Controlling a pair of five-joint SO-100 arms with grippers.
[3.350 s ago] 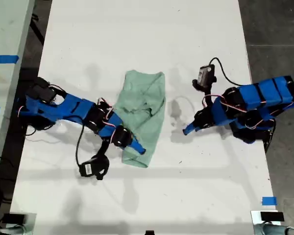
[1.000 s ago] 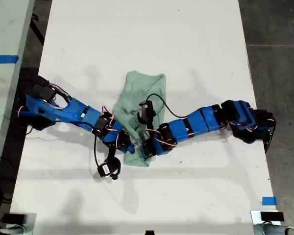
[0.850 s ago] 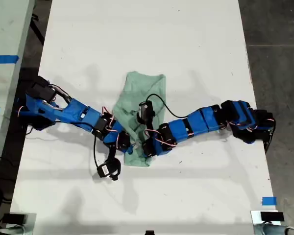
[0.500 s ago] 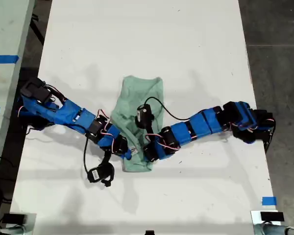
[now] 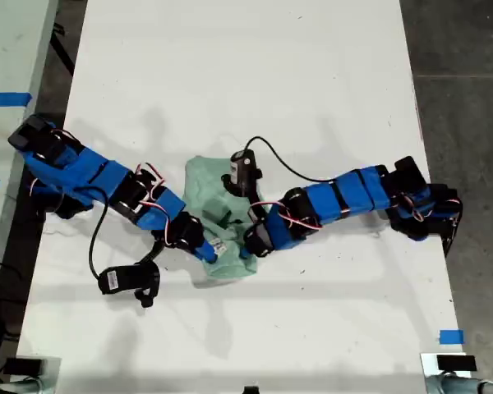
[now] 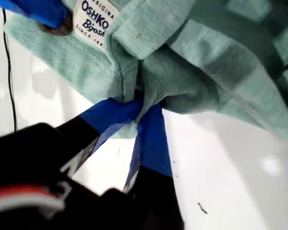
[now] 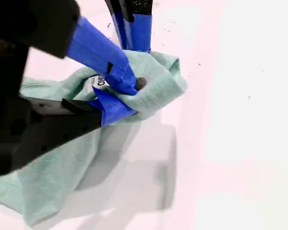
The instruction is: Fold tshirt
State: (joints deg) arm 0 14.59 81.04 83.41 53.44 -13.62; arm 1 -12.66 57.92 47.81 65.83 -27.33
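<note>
Mint cloth tshirt (image 5: 218, 215), bunched centre frame in the exterior view: my first gripper (image 6: 137, 109) and my second gripper (image 7: 119, 98) clench one hem, evidently for folding over.

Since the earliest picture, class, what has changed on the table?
My first gripper came in from the exterior view's right and shut on the tshirt's edge, close to my second gripper, also shut on it. The tshirt has bunched up shorter. Its gripped end is raised off the white table.

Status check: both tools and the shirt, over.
My first tool shut on the tshirt edge beside the collar label. My second tool shut on the same bunched end. Cloth's gripped end held above the table. Nothing obstructing.
</note>
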